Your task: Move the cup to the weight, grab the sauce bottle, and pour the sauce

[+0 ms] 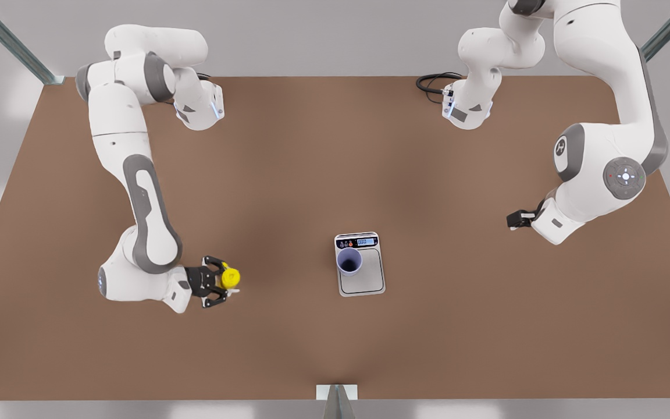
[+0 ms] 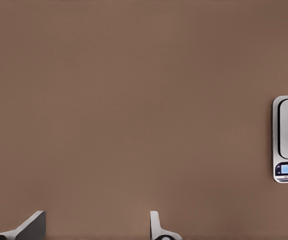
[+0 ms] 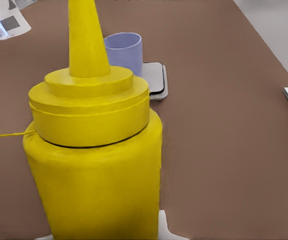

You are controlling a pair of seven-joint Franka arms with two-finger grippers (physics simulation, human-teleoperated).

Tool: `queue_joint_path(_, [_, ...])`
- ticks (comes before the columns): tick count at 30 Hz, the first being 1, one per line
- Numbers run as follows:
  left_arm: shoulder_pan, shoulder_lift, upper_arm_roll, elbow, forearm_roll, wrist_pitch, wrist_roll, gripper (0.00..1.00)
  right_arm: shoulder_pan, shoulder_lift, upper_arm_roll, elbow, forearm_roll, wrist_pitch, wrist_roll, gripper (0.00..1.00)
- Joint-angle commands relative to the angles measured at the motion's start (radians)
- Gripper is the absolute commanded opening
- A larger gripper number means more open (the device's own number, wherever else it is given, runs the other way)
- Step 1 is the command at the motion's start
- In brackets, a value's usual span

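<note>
Standing on the weight (image 1: pixel 360 265), cup (image 1: pixel 349 261) placed; right pincer (image 1: pixel 223 281) clamped on sauce bottle (image 1: pixel 230 277); left pincer (image 2: pixel 96 225) apart, waiting; pouring left.

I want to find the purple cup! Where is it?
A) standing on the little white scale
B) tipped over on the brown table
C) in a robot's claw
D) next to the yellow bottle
A: the cup stands upright on the weight, by its display, far from both grippers.
</note>
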Motion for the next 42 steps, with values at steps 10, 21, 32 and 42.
queue_joint_path(10, [0.0, 0.0, 0.0, 0.001, 0.0, 0.0, 0.0, 1.0, -0.028, 0.081, 0.0, -0.078, 0.191, -0.038, -0.142, 0.57])
queue_joint_path(21, [0.0, 0.006, 0.0, 0.011, 0.0, -0.003, -0.002, 1.0, -0.015, 0.116, 0.0, -0.072, 0.226, -0.006, -0.228, 0.58])
queue_joint_path(32, [-0.001, 0.014, 0.0, 0.011, 0.0, 0.002, -0.002, 1.0, -0.017, 0.127, 0.0, -0.074, 0.241, -0.007, -0.248, 0.75])
queue_joint_path(42, [-0.001, 0.014, 0.0, 0.01, 0.0, 0.005, 0.0, 1.0, -0.02, 0.127, 0.0, -0.075, 0.243, -0.009, -0.242, 1.0])
